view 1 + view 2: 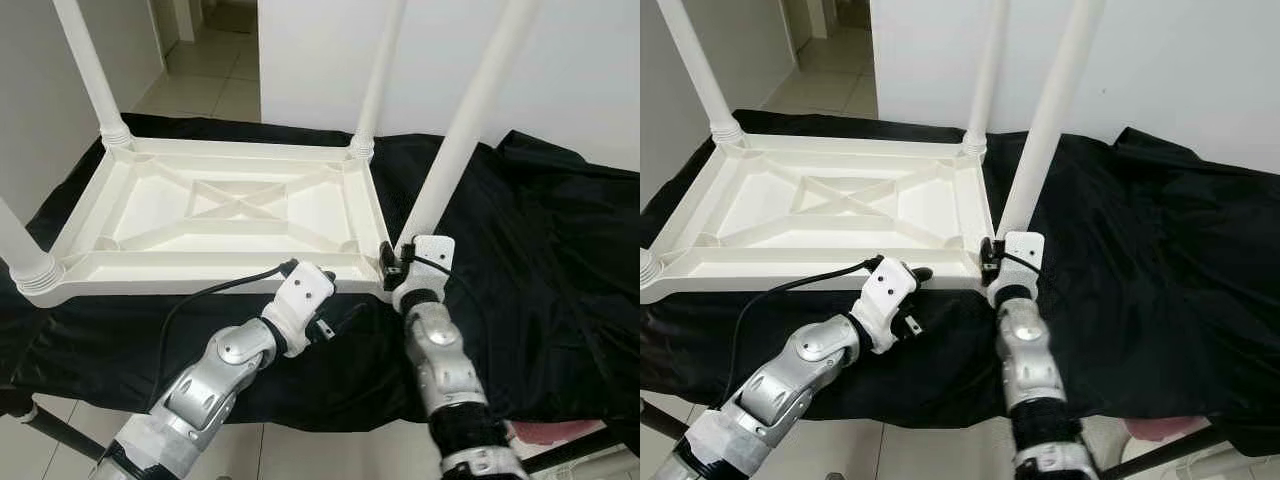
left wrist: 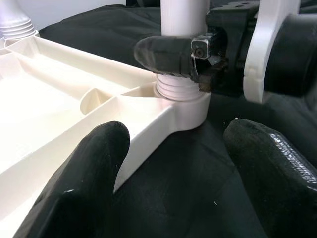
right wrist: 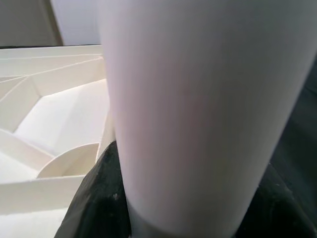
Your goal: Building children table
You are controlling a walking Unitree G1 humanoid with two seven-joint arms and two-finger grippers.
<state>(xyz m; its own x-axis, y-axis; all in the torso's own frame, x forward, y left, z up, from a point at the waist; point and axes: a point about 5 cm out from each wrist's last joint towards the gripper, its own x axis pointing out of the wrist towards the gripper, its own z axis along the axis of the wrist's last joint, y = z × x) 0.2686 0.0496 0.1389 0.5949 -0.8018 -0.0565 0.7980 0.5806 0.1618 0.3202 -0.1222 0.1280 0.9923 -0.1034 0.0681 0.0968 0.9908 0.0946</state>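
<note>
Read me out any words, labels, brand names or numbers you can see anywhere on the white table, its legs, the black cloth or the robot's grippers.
None: no readable text in any view.
The upturned white table and its legs are plain plastic.
The black cloth is unmarked.
The left gripper and right gripper, closed on the near-right leg, show no lettering.

You see a black cloth (image 1: 540,240) draped over the counter, pale floor tiles (image 1: 215,80) and a white wall (image 1: 580,70) behind.
</note>
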